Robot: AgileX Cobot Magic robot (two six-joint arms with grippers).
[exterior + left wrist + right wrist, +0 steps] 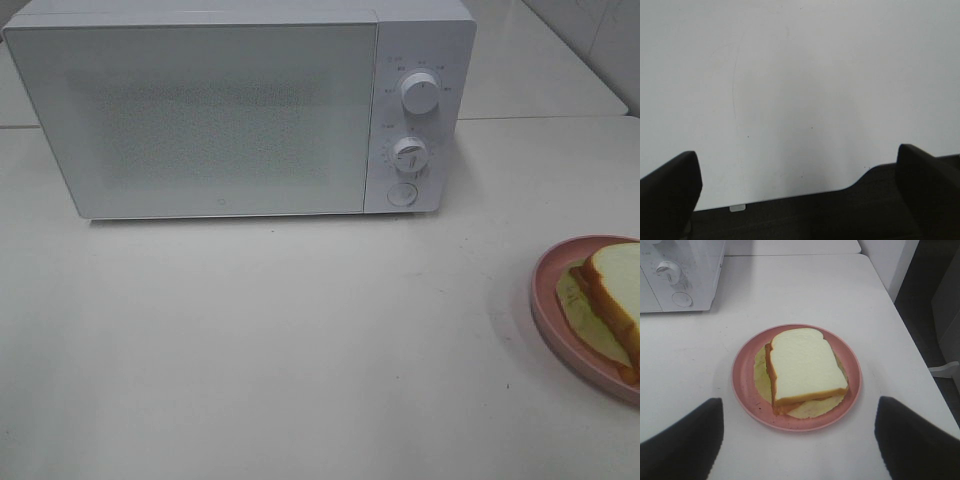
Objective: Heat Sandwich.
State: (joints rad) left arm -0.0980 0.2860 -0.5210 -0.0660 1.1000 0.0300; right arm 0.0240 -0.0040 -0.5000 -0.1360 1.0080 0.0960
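step in hand, likely: opening microwave (240, 110) door, shut now, before moving food. judging press on round door button (402, 194) should be square, not nudging knobs above.

left gripper (800, 200) gaping wide, holding nothing, hanging over bare table (800, 75).

right gripper (800, 440) gaping, empty, hovering just short of sandwich (802, 367) lying on pink plate (742, 375), right of microwave.

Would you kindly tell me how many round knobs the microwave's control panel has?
2. The upper knob sits near the panel's top; the lower knob is below it, just above a flat round button. The microwave door is closed.
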